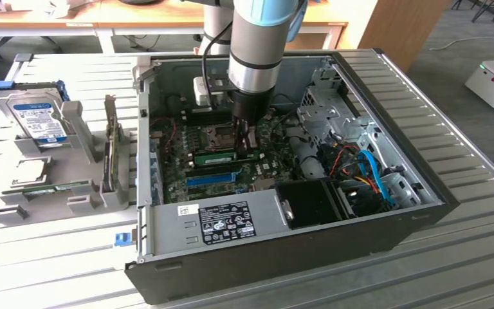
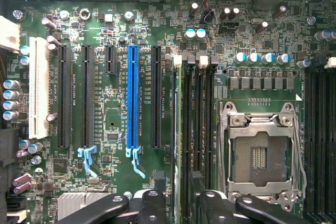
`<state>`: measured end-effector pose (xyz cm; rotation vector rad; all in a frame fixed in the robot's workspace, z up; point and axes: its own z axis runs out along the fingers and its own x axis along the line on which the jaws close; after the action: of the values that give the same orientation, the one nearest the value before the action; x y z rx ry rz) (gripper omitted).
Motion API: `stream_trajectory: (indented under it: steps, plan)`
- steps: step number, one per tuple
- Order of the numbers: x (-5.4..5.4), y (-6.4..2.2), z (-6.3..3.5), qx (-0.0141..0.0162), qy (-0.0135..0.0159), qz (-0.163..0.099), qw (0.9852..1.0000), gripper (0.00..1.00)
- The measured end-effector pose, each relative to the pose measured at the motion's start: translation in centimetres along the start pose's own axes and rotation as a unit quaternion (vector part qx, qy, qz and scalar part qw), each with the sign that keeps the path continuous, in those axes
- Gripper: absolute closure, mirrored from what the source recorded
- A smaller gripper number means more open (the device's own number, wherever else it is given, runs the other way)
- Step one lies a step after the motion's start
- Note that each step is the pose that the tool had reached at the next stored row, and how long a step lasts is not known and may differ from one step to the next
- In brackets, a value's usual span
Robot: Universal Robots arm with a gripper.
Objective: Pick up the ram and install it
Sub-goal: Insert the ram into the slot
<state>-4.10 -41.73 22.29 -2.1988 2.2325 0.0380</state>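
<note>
A grey robot arm [image 1: 254, 45] with a blue joint hangs straight down, its black wrist [image 1: 249, 108] vertical. The dark fingers [image 2: 152, 205] point downward and stand slightly parted, with their linkages splayed outward on either side.

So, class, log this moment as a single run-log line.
ram: upright on motherboard, beside empty CPU socket | tool: directly above ram

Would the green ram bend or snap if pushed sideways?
Probably stiff: the ram is a thin flat board. Likely fragile: standing on its narrow edge, a sideways shove might crack it. It looks light.
</note>
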Motion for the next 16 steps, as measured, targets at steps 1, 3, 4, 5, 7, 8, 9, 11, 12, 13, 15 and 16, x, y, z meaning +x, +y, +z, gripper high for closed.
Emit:
stream_trajectory:
  steps: [1, 3, 4, 5, 7, 8, 9, 11, 12, 13, 15, 16]
  plan:
    - [0.0, 0.0, 0.0, 0.0, 0.0, 0.0, 1.0, 0.69]
    - [0.0, 0.0, 0.0, 0.0, 0.0, 0.0, 1.0, 0.69]
    - [0.0, 0.0, 0.0, 0.0, 0.0, 0.0, 1.0, 0.69]
    - [0.0, 0.0, 0.0, 0.0, 0.0, 0.0, 1.0, 0.69]
    - [0.0, 0.0, 0.0, 0.0, 0.0, 0.0, 1.0, 0.69]
    - [0.0, 0.0, 0.0, 0.0, 0.0, 0.0, 1.0, 0.69]
    - [0.0, 0.0, 0.0, 0.0, 0.0, 0.0, 1.0, 0.69]
    - [0.0, 0.0, -0.01, 0.0, 0.0, 0.0, 1.0, 0.69]
    - [0.0, 0.0, -0.05, 0.0, 0.0, 0.0, 1.0, 0.69]
    - [0.0, 0.0, -0.11, -0.0001, 0.0001, 0.0, 1.0, 0.69]
    - [-0.01, 0.0, -0.31, 0.0, 0.0, 0.0, 1.0, 0.69]
    - [-0.01, 0.01, -0.45, 0.0, 0.0, 0.0, 1.0, 0.69]
